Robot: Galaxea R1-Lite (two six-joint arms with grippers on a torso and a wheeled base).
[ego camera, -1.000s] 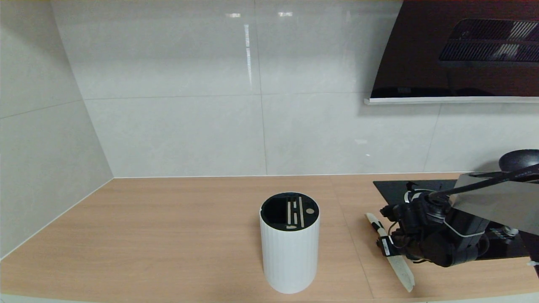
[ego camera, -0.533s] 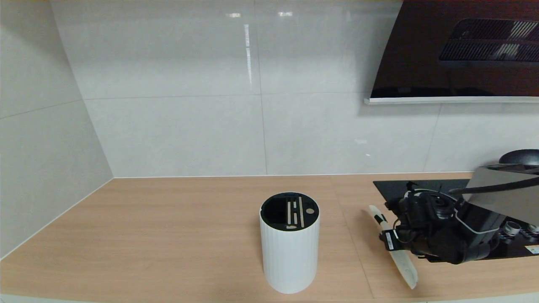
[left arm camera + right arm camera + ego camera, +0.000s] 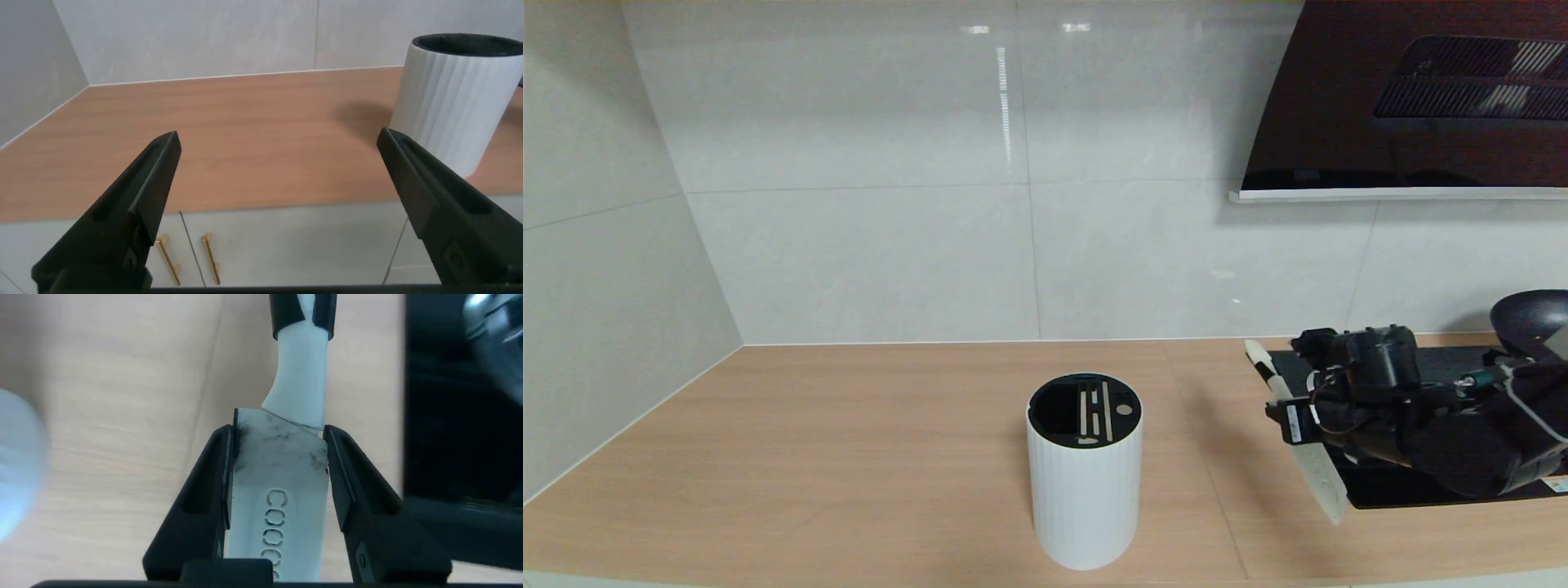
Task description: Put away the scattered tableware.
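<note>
1. My right tool (image 3: pixel 282 498) pinches the white knife (image 3: pixel 1321 478) across its blade, just below the handle. The knife hangs tilted over the counter (image 3: pixel 849 457), at the stove top's (image 3: pixel 1388 494) edge.
2. My left tool (image 3: pixel 276 147) is spread wide and holds nothing, near the counter's front edge.
3. The holder (image 3: pixel 1085 490) stands well apart to the left. I judge the blade should go tip-down, lined up with a narrow slot, then lowered slowly.

Holder (image 3: pixel 1084 490) on counter (image 3: pixel 849 449), knife (image 3: pixel 1319 478) to its right

Ribbed matt holder (image 3: pixel 1085 498), smooth wood-grain counter (image 3: pixel 849 457), glossy wall tiles (image 3: pixel 866 163).
</note>
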